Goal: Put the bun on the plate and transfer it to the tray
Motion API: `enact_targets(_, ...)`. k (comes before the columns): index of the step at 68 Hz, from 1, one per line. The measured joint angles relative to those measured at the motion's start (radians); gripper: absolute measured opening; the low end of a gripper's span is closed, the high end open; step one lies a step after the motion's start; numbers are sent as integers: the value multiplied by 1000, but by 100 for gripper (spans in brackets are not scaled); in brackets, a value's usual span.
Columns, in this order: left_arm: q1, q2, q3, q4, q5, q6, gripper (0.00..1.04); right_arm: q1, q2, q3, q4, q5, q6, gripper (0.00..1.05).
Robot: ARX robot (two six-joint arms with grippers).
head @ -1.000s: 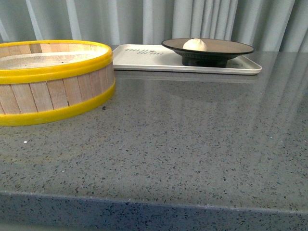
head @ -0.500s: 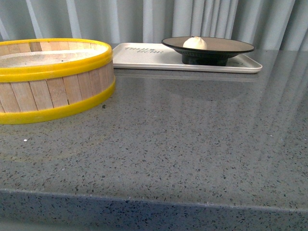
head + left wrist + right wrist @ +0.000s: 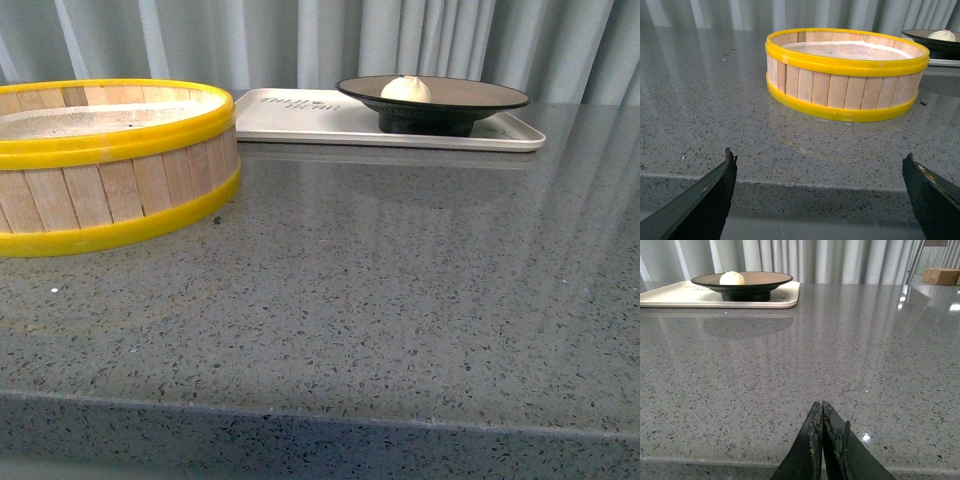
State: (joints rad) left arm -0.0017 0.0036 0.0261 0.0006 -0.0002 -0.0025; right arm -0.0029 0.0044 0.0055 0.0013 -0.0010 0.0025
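The white bun (image 3: 405, 90) sits in the brown plate with a black rim (image 3: 480, 96), and the plate stands on the cream tray (image 3: 320, 120) at the back of the grey counter. The right wrist view shows the bun (image 3: 732, 278), the plate (image 3: 765, 279) and the tray (image 3: 700, 300) far ahead. My right gripper (image 3: 821, 407) is shut and empty, low near the counter's front edge. My left gripper (image 3: 820, 162) is open and empty at the front edge, well short of the steamer basket. Neither gripper shows in the front view.
A wooden steamer basket with yellow rims (image 3: 110, 165) stands at the left of the counter; it also shows in the left wrist view (image 3: 845, 72). Grey curtains hang behind. A cardboard box (image 3: 942, 275) lies far off at the right.
The front view has shifted very slightly. The bun, plate, tray and basket have kept their places.
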Motion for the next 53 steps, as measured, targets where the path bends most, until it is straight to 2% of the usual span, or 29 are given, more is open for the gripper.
enact_targets(6, 0, 0, 0, 0, 0, 0, 98, 0, 0, 0, 0, 0, 0, 2)
enact_targets(8, 0, 0, 0, 0, 0, 0, 98, 0, 0, 0, 0, 0, -1, 5)
enact_targets(18, 0, 0, 0, 0, 0, 0, 98, 0, 0, 0, 0, 0, -1, 33)
enact_targets(39, 0, 0, 0, 0, 0, 0, 98, 0, 0, 0, 0, 0, -1, 83)
enact_targets(43, 0, 0, 0, 0, 0, 0, 98, 0, 0, 0, 0, 0, -1, 95)
enact_targets(45, 0, 0, 0, 0, 0, 0, 98, 0, 0, 0, 0, 0, 0, 98)
enact_targets(53, 0, 0, 0, 0, 0, 0, 98, 0, 0, 0, 0, 0, 0, 96)
